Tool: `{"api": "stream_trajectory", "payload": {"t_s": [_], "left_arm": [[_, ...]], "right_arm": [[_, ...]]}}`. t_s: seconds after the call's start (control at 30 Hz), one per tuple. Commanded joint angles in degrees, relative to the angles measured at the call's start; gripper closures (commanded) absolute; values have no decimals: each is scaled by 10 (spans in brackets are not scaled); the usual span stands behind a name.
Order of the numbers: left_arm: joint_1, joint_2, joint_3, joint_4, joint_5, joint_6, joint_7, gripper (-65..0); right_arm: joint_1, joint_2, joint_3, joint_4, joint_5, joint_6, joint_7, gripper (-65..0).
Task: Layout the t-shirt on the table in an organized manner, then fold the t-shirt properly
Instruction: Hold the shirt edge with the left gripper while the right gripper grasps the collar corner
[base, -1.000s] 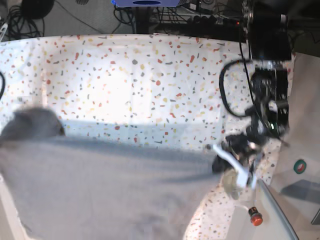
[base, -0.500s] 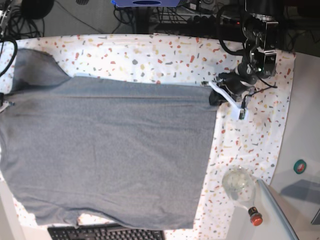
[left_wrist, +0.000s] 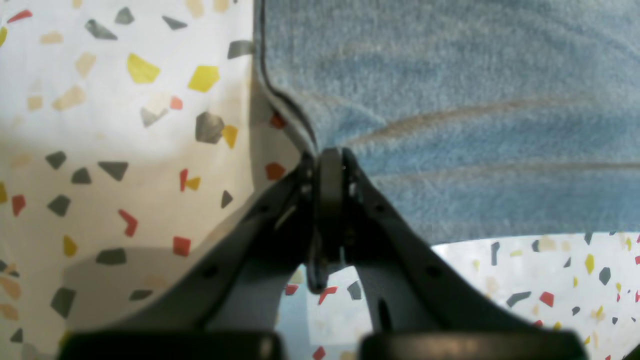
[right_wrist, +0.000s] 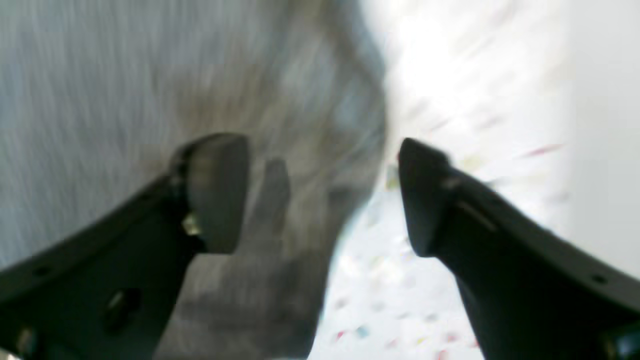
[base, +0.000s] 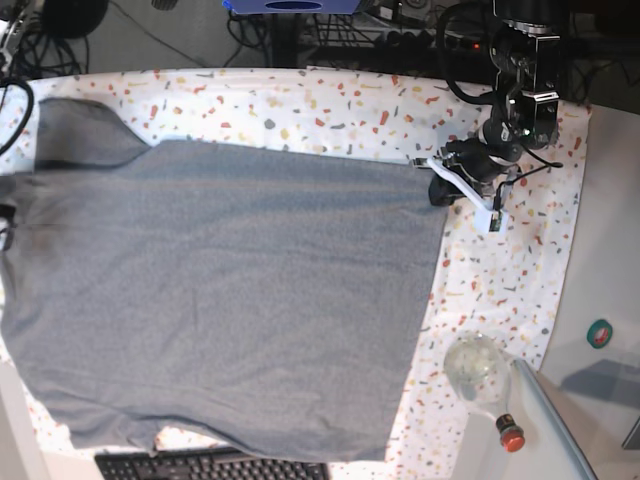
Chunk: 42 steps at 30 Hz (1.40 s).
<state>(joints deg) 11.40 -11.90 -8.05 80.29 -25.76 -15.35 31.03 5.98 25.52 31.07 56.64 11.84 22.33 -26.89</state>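
The grey t-shirt (base: 230, 290) lies spread flat across the speckled table (base: 300, 100), one sleeve (base: 80, 135) at the far left. My left gripper (base: 440, 187) is shut on the hem corner at the shirt's right edge. In the left wrist view its jaws (left_wrist: 330, 165) pinch the folded cloth edge (left_wrist: 290, 110), low over the table (left_wrist: 125, 150). My right gripper (right_wrist: 314, 150) stands open in a blurred view. Grey cloth (right_wrist: 100, 75) lies under its left finger (right_wrist: 220, 190) and table (right_wrist: 450, 75) under the right one. Nothing sits between the fingers.
A black keyboard (base: 210, 465) lies at the near edge, partly under the shirt's side. A clear bottle with a red cap (base: 482, 375) rests at the near right by a glass panel. A green roll (base: 600, 333) sits off the table. Cables run behind.
The shirt went from held up and stretched between the grippers to spread flat. The right gripper opened and let go of the cloth. The left gripper drew the hem toward the far side.
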Motion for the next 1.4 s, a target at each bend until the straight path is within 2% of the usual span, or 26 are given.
{"api": "stream_trajectory", "payload": {"t_s": [0.0,0.03,0.13,0.23,0.3,0.37,0.47,0.73,0.9,1.1,1.17,1.23,1.27,1.37], "left_arm": [[-7,-5,0,12,-6,-3,-10,0],[-6,-5,0,12,-6,-3,-10,0],[-4,-5,1,12,-8,-3,-10,0],[-4,-4,1,12,-9,-3,-9,0],[-4,-4,1,12,-9,-3,-9,0],[-4,-4,1,12,-9,-3,-9,0],[-4,-3,1,12,-9,-3,-9,0],[-4,-3,1,12,-9,-3,-9,0],[-4,-3,1,12,-9,-3,-9,0],[8,-3,-3,12,-9,-3,-10,0],[9,-3,-4,12,-9,-3,-10,0],[10,-3,-4,12,-9,-3,-10,0],[11,-3,-4,12,-9,-3,-10,0],[24,-5,-5,28,-7,-3,-10,0]], "right_arm": [[-2,17,24,27,2,-1,10,-429],[-18,13,42,52,3,-1,9,-410],[-94,-29,83,164,2,-1,1,-378],[-167,-72,102,259,2,-5,-78,-378],[-196,-97,105,273,2,-5,-107,-377],[-210,-116,101,255,1,-5,-89,-377],[-201,-119,100,204,1,-5,-55,-377],[-181,-123,99,152,1,0,-52,-380],[-196,-123,23,152,1,0,-51,-378],[-198,-140,12,150,1,-5,-52,-371],[-203,-140,12,150,1,-5,-52,-293],[-214,-140,12,157,2,-1,-55,-111],[-221,-140,12,165,3,-1,-56,0],[-248,-148,13,200,3,-1,-76,0]]}}
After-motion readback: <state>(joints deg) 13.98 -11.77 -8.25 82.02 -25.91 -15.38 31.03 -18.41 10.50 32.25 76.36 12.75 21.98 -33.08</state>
